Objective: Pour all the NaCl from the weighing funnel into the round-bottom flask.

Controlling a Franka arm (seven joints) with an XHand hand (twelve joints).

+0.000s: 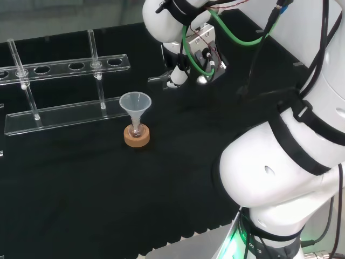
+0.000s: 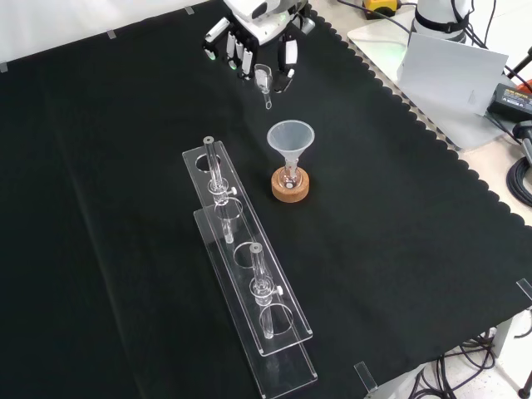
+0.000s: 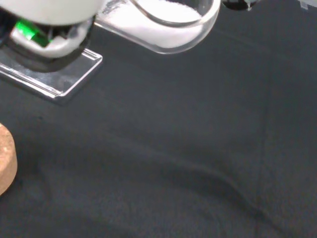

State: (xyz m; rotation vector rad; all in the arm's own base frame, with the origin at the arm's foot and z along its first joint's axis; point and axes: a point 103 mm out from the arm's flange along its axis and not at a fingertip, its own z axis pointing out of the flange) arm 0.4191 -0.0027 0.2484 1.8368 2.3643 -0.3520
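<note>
The hand [image 2: 253,33] comes in at the top of the front view, its fingers curled down round a small clear weighing funnel [image 2: 264,81] held above the cloth. In the head view the hand [image 1: 177,74] grips the same weighing funnel [image 1: 158,79], whose spout points left. White salt lies in the weighing funnel [image 3: 168,25] in the wrist view, beside a fingertip [image 3: 47,42]. A small round-bottom flask [image 2: 289,174] stands on a cork ring [image 2: 290,189] with a plastic funnel [image 2: 291,135] in its neck, nearer the camera than the hand. In the head view the flask [image 1: 136,129] stands left of the hand.
A clear two-tier rack [image 2: 249,283] with two glass tubes lies to the left of the flask in the front view, and behind it in the head view [image 1: 64,113]. The arm's white links [image 1: 291,162] stand at the right of the head view. The cloth's scalloped edge [image 2: 432,137] runs at the right.
</note>
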